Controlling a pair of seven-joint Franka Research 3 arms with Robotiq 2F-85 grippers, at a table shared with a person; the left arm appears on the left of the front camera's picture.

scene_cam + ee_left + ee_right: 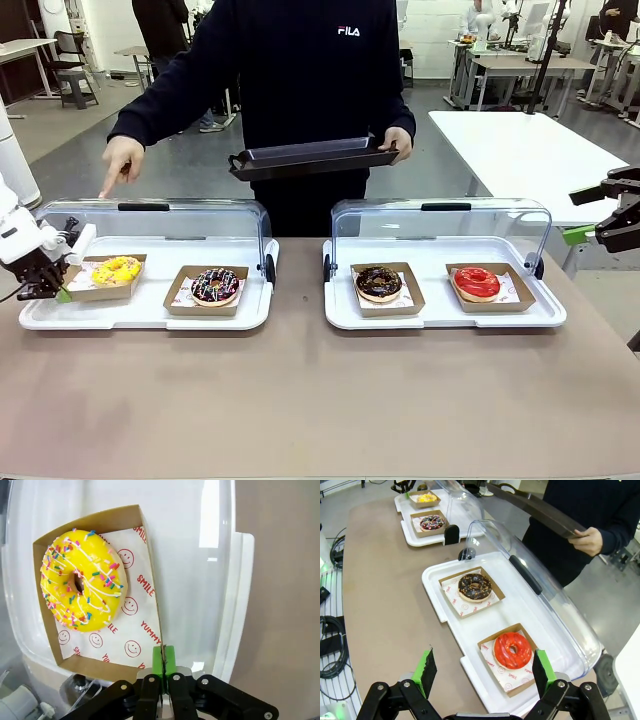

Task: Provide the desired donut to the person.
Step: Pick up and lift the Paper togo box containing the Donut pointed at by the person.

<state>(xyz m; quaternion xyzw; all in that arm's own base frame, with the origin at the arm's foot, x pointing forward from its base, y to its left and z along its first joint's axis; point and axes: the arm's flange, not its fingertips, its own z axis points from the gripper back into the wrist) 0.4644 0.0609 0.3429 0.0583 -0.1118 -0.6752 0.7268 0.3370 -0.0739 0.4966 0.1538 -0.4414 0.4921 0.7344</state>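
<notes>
A yellow donut with coloured sprinkles lies in a brown cardboard tray at the left end of the left white tray. My left gripper is shut on the near wall of that cardboard tray, its green pads pinched together. The person stands across the table, pointing one hand down towards the yellow donut. The other hand holds out a black tray. My right gripper hangs open above the table's right end, holding nothing.
A chocolate donut with sprinkles shares the left tray. The right white tray holds a dark chocolate donut and a red donut. Both clear lids stand raised behind the trays.
</notes>
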